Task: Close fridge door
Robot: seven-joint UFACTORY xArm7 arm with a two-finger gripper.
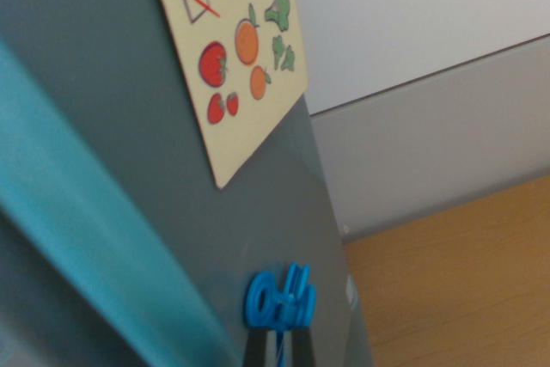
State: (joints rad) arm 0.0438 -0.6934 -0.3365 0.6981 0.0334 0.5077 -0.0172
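1. One grey fridge door (112,126) fills the wrist view's left, tilted.
2. One teal handle (94,238) crosses it diagonally.
3. One cream card (236,66) shows one tomato, two oranges, two strawberries.
4. One blue magnet (279,300) below.
5. Claw partly visible at the bottom edge.

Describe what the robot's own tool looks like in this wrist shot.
Little of it shows. At the bottom edge, two dark, narrow fingers rise side by side, with a thin blue strand, perhaps a cable, between them. A bright blue, rounded plastic piece sits at their tips; whether it belongs to the tool or to the grey door is unclear.
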